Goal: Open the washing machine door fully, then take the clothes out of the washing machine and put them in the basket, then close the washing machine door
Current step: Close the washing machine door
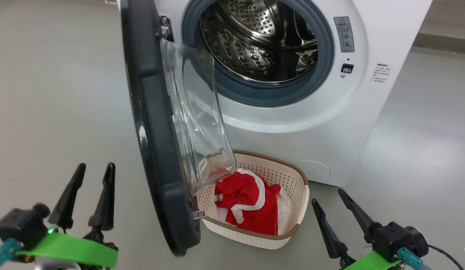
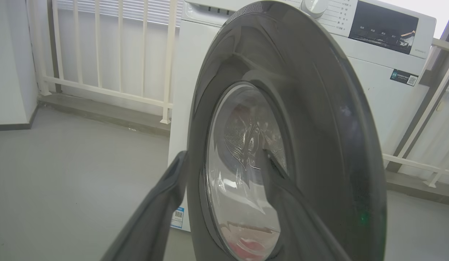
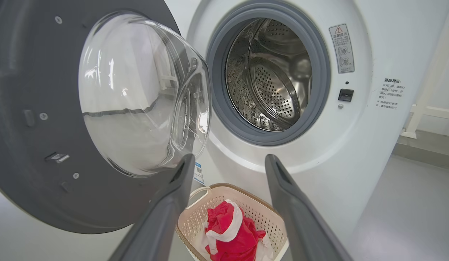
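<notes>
Head view: clothes [image 1: 251, 204] lie in basket [image 1: 247, 237] at six o'clock; washing machine [image 1: 367, 112] looks empty, door [image 1: 149, 112] not yet closed; left gripper [image 1: 97, 165] and right gripper [image 1: 327, 195] wide, empty.

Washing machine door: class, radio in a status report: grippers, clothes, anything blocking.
Open, empty: left gripper, right gripper. Red clothes in basket; none seen in drum. Machine door open; basket on floor close by.

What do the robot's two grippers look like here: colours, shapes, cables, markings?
Both the left gripper and right gripper have two long, dark, tapering fingers on a black housing wrapped in a bright green band, with a teal connector plugged in. The left shows a small green light; a thin black cable trails from the right. I see no markings.
</notes>
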You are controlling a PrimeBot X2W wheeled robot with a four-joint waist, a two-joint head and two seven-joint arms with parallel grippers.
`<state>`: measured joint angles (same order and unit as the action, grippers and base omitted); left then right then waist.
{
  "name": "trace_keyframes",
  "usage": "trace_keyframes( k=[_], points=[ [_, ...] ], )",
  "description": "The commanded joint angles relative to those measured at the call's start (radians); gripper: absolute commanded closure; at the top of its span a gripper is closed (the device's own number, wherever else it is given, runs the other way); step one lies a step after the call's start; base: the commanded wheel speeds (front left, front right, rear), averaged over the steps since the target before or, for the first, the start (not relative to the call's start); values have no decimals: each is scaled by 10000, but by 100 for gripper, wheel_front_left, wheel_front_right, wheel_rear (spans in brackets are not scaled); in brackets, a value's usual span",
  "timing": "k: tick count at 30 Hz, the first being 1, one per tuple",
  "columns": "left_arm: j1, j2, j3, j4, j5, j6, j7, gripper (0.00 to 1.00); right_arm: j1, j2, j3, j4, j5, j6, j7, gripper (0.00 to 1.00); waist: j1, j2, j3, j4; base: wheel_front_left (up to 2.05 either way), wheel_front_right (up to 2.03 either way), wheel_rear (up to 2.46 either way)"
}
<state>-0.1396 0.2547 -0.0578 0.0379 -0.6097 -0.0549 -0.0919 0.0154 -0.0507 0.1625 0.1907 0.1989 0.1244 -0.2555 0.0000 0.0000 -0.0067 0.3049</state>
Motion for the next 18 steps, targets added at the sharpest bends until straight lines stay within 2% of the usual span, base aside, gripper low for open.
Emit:
trace_keyframes(
  k=[1, 7, 18],
  points=[
    [-99, 367, 197, -256, 654, 221, -524, 0, -427, 5, 153, -237, 149, 63, -63, 0, 0, 0, 34, -17, 0, 0, 0],
    [281, 194, 29, -333, 1685, 569, -1478, 0, -464, 5, 138, -233, 174, 63, -63, 0, 0, 0, 76, -55, 0, 0, 0],
    [1205, -227, 61, 145, 2449, 784, -1689, 0, -408, 5, 121, -258, 283, 63, -63, 0, 0, 0, -54, -124, 0, 0, 0]
  ],
)
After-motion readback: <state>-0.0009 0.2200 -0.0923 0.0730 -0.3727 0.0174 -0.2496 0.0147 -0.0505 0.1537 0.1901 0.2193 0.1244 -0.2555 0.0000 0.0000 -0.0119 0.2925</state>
